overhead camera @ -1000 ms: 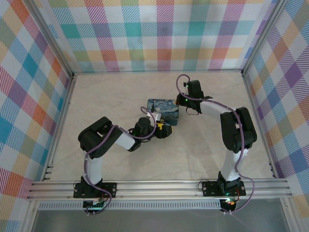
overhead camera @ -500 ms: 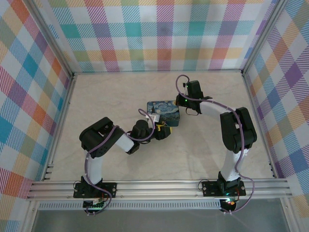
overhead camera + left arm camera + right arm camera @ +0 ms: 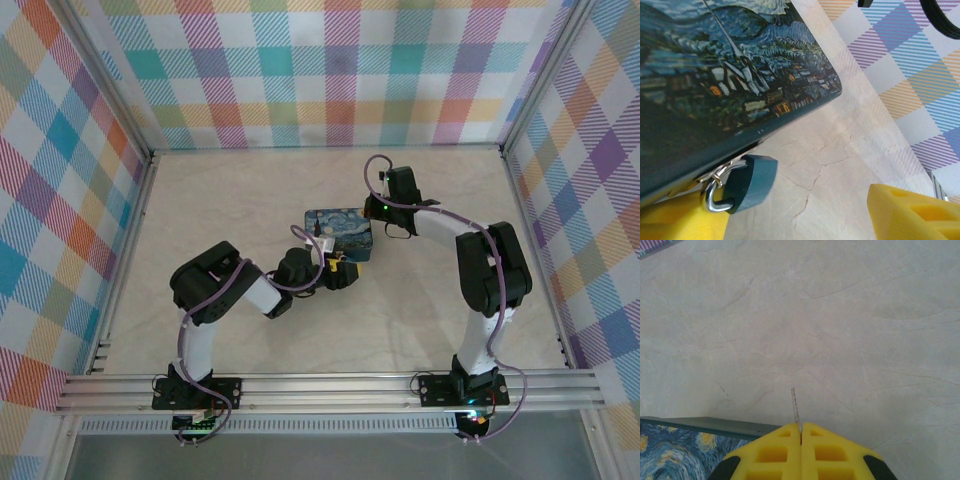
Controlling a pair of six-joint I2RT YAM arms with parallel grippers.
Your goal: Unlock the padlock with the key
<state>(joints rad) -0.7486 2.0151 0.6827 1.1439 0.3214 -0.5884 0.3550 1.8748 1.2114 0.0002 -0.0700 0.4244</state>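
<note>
The padlock (image 3: pixel 749 182) hangs at the lower edge of the dark blue swirl-printed tin (image 3: pixel 715 65). Its bright steel shackle (image 3: pixel 715 197) is hooked through a small metal loop there, and its smooth slate-blue body sits tilted over the pale, veined tabletop (image 3: pixel 840 150). The left end effector (image 3: pixel 790 212) is spread wide around it and grips nothing, with one yellow finger just beside the shackle and the other well apart. The key (image 3: pixel 795 405), a thin silvery sliver, is pinched between the pressed-together yellow fingers of the right end effector (image 3: pixel 801 432) — its long axis points straight out past the tin's corner, over bare tabletop. In the top view the right arm reaches the tin's far right side, so the padlock lies across the tin from the key, nearer the left arm. My judgement is that the key needs turning toward the keyway — which I cannot see.
</note>
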